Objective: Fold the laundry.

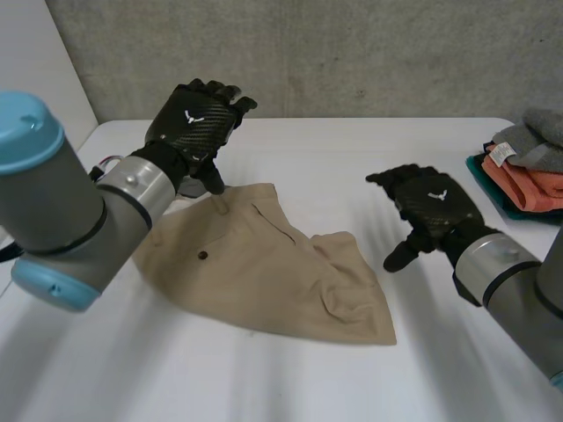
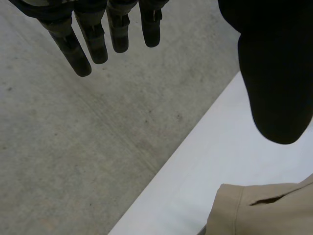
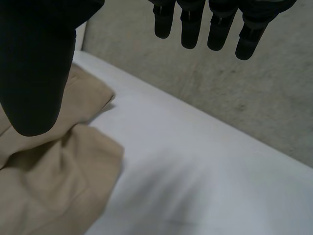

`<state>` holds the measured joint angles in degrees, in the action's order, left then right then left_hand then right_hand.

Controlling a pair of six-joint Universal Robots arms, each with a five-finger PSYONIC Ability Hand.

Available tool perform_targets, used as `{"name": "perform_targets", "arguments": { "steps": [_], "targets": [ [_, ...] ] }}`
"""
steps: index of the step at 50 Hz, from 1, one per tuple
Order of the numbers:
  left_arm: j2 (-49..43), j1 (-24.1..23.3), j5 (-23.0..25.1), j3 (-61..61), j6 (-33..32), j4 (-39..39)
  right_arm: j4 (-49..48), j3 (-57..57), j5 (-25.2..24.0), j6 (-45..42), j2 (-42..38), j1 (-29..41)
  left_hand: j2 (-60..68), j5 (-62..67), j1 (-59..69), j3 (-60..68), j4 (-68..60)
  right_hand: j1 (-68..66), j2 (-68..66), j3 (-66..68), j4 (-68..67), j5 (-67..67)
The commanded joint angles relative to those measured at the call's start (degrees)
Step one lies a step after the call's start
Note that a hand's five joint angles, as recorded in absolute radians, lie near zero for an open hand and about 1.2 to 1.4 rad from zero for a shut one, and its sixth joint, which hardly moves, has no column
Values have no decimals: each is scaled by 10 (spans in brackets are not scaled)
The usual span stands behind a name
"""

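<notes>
White table fills most of the head view, and the tan shorts lie on it in the lower middle of the frame. They are rumpled rather than flat, with one leg bunched and creased toward the lower right.

The left hand hangs at the upper left, above the waistband edge. Its fingers are straight and spread, its thumb points down toward the cloth, and it holds nothing. The right hand sits right of centre, just beside the bunched leg but apart from it, fingers extended, thumb out, also empty.

A pile of folded grey, orange and teal pieces rests at the right edge. A dark button shows on the shorts.

The main risk seems to be folding before smoothing: the creases in the leg would be trapped and the fold would come out skewed. A pinch at the waistband may catch only the top layer, so the shorts would open instead of lifting together. If one hand pulls alone, the cloth would likely slide across the smooth table. A wide swing of the right arm could knock the pile.
</notes>
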<state>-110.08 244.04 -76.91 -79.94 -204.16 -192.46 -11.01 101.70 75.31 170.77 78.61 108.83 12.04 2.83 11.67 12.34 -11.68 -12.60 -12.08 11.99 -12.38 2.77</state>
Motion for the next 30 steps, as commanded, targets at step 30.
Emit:
{"name": "perform_targets", "arguments": {
  "steps": [30],
  "targets": [
    [-481, 31, 96, 617, -287, 382, -28, -2, 18, -51, -81, 12, 467, 459, 471, 464, -471, 26, 21, -20, 24, -28]
  ]
}}
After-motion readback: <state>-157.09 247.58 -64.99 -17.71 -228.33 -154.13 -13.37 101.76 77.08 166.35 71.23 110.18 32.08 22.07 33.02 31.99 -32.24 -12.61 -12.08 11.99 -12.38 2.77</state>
